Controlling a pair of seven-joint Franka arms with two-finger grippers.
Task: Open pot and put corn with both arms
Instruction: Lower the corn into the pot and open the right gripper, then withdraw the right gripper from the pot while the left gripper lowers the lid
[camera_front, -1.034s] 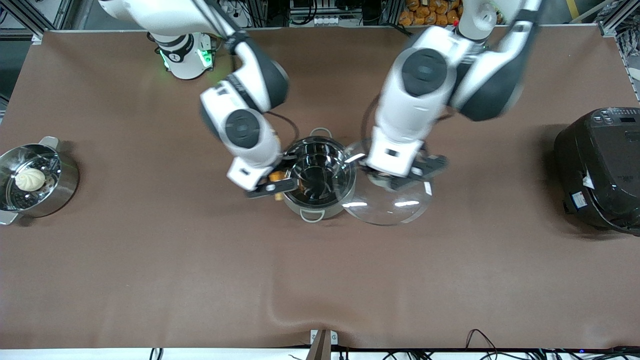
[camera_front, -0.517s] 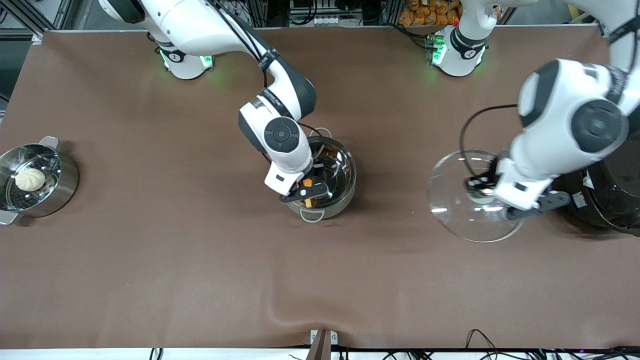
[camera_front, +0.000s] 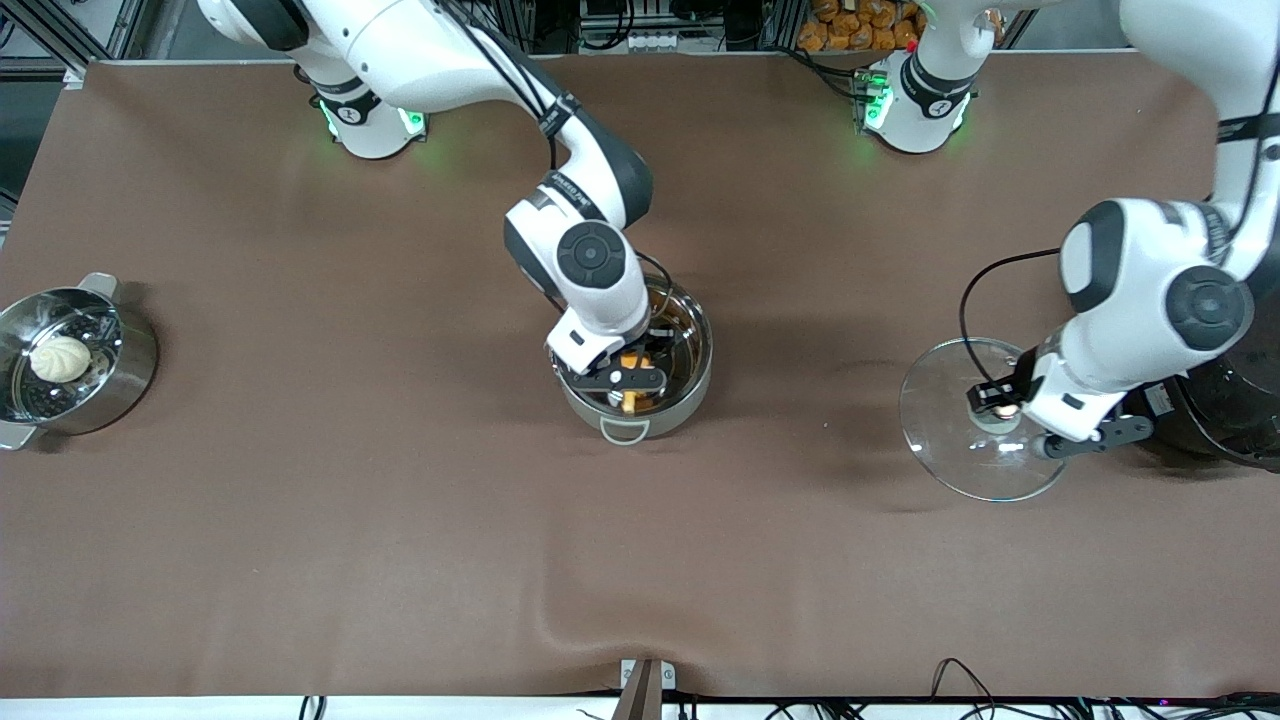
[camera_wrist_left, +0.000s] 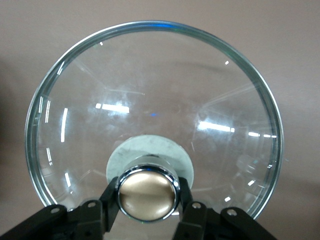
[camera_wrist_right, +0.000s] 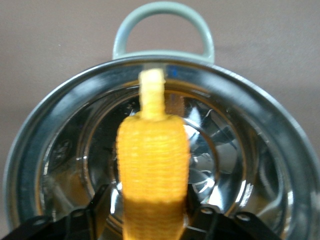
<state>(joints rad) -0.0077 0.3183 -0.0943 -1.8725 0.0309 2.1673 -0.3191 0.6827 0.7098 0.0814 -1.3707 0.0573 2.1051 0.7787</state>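
The open steel pot (camera_front: 690, 385) stands at the table's middle, with no lid on it. My right gripper (camera_front: 628, 378) is opening to let go of the yellow corn (camera_front: 630, 398) over the pot's mouth. In the right wrist view the corn (camera_wrist_right: 152, 165) hangs above the pot's shiny inside (camera_wrist_right: 235, 165), pale stem end toward a loop handle (camera_wrist_right: 162, 25). My left gripper (camera_front: 1005, 412) is shut on the tan knob (camera_wrist_left: 147, 194) of the glass lid (camera_front: 950, 440). It holds the lid well above the cloth toward the left arm's end.
A large black electric cooker (camera_front: 1225, 400) stands right beside the held lid. A steel steamer pot (camera_front: 110, 385) with a white bun (camera_front: 60, 358) sits at the right arm's end. A brown cloth (camera_front: 400, 550) covers the table.
My left gripper carried the lid from beside the pot out toward the black cooker. My right gripper moved the corn from beside the pot's rim to over its mouth.
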